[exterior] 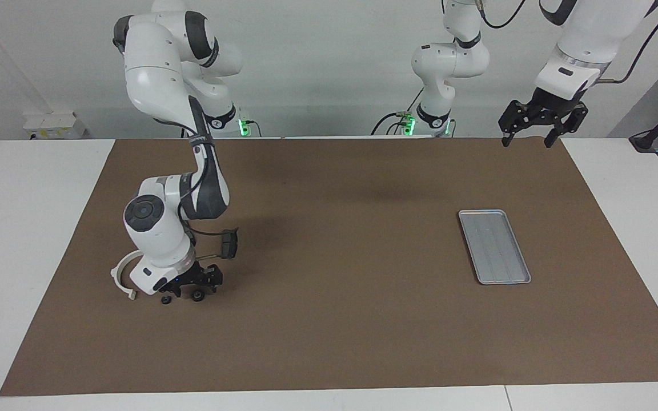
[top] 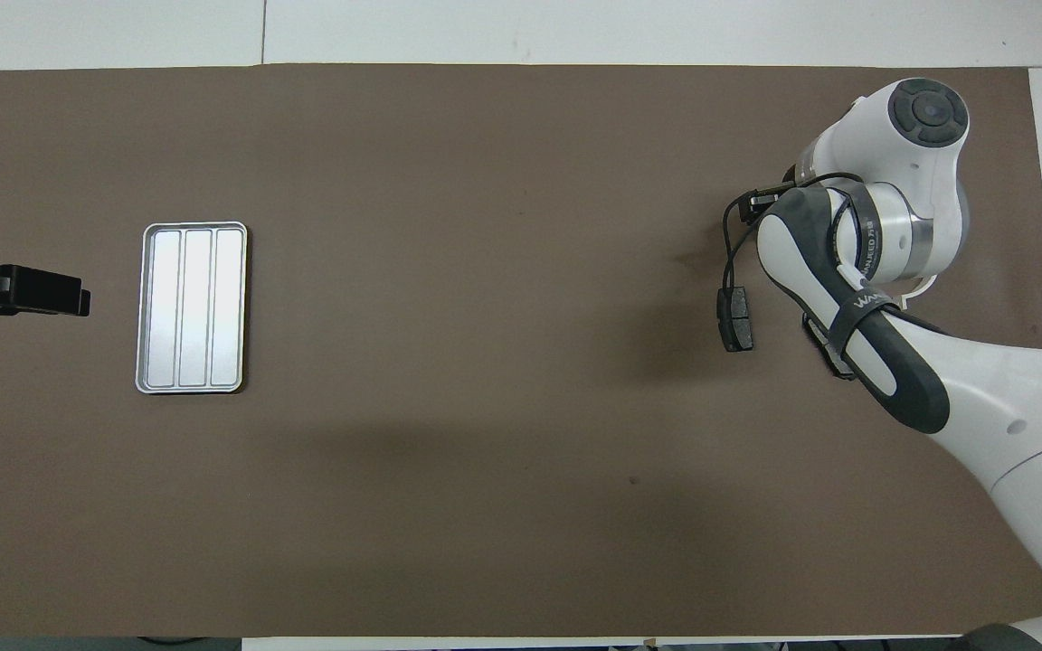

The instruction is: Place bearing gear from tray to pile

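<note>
I log one silver metal tray [exterior: 494, 246], rectangular with rounded corners and lengthwise ridges, bare, toward the left arm's end of the brown-matted desk [exterior: 334, 319]. The small dark round bearing gear [exterior: 197, 295] sits on the mat beside the white half-ring bracket [exterior: 121, 275] and dark brake pad [exterior: 228, 244]. Right gripper [exterior: 192, 283] sits low over it, its fingers opening wide. Left gripper [exterior: 541, 121] waits aloft, fingers spread.

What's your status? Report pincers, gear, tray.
Left pincer open, waiting up high. Right pincer low beside white bracket. Tray bare; small black ring on mat by bracket.
</note>
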{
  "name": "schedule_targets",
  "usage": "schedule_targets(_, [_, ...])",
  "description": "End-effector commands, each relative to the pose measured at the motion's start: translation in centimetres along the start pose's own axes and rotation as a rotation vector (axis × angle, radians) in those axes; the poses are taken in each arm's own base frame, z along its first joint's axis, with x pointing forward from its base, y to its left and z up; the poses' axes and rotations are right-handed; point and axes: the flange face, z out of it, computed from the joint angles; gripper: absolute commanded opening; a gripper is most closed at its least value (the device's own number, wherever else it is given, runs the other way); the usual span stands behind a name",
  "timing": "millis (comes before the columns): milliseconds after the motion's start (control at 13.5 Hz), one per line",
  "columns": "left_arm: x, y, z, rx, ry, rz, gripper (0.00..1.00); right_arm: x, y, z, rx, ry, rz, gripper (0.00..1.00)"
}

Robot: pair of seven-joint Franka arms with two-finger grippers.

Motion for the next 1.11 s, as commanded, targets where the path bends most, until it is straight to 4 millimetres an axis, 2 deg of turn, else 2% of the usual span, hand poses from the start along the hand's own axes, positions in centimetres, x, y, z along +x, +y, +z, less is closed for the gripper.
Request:
schedule_targets(0, [-1.1,-0.3,-0.1,-0.013,0.002,-0.008,1.0,-0.4,0.4,-0.9,0.003,-0.001,-0.001,1.0])
schedule_targets(297, [-1.1,-0.2,-0.1,-0.012,0.002,-0.007,1.0,-0.4,0.3,-1.1,0.003,0.0,-0.004,1.0])
schedule_targets(445, [-1.1,-0.2,-0.1,-0.012,0.002,-0.007,1.0,-0.7,0.4,-3.1,0.001,0.02,-0.002,1.0])
schedule_targets(668, [-1.1,-0.2,-0.1,-0.011,0.002,-0.007,1.0,-3.5,0.3,-8.5,0.0,0.024,0.004,1.0])
schedule_targets(816, [-1.1,-0.2,-0.1,-0.012,0.002,-0.007,1.0,-5.5,0.2,-13.5,-0.004,-0.016,0.006,1.0])
schedule_targets(1039, [-1.1,-0.3,-0.1,-0.011,0.002,-0.008,1.0,-9.4,-0.1,-22.0,-0.015,-0.05,0.008,1.0])
